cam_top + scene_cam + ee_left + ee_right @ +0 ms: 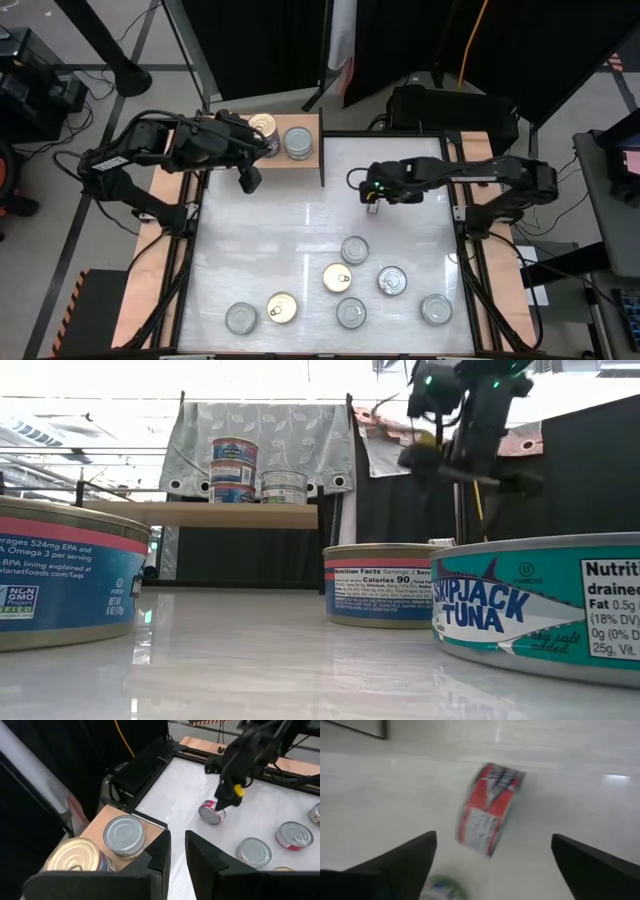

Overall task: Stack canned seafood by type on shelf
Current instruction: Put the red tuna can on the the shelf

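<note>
The shelf stands at the table's far left. On it are a gold-lidded tin topping a stack of blue tins and a silver-lidded tin. My left gripper hovers at the shelf's near edge with a narrow gap and nothing between its fingers. My right gripper hangs wide open above the table's far middle. Below it a red-labelled tin sits tipped up on its edge, clear of both fingers. Several more tins lie flat near the front.
The shelf has a dark upright panel on its right side. In the low view large tins stand close in front, a blue one and a teal tuna one. The table's middle holds some tins.
</note>
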Robot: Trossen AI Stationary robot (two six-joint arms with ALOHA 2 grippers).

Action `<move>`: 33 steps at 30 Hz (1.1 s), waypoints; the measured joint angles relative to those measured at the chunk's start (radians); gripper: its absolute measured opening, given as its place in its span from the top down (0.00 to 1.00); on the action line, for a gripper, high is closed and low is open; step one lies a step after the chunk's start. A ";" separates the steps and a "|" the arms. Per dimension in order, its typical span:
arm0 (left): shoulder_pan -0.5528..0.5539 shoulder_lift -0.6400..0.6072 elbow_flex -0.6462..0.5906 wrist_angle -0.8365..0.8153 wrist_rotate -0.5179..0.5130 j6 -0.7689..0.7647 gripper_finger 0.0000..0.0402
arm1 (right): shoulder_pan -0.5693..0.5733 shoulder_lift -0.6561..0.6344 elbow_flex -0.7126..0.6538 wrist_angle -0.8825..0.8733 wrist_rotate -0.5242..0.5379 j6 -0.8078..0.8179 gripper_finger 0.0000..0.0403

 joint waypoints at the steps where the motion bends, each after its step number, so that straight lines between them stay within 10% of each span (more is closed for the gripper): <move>1: 0.000 0.000 0.000 0.000 0.001 -0.002 0.85 | -0.006 0.020 0.000 0.000 0.008 -0.009 0.02; 10: -0.002 0.000 0.000 -0.008 0.002 -0.008 0.85 | -0.061 0.130 0.000 0.048 0.034 -0.126 0.16; 21: -0.002 0.000 0.000 -0.010 0.002 -0.004 0.85 | -0.060 0.120 0.001 0.024 -0.052 -0.242 0.72; 27: 0.004 0.000 0.000 -0.008 0.002 -0.083 0.85 | -0.057 0.087 0.166 -0.046 -0.172 -0.429 0.72; 33: 0.064 -0.001 0.000 0.144 0.216 -0.219 0.75 | -0.027 0.053 0.481 0.011 -0.257 -0.647 0.70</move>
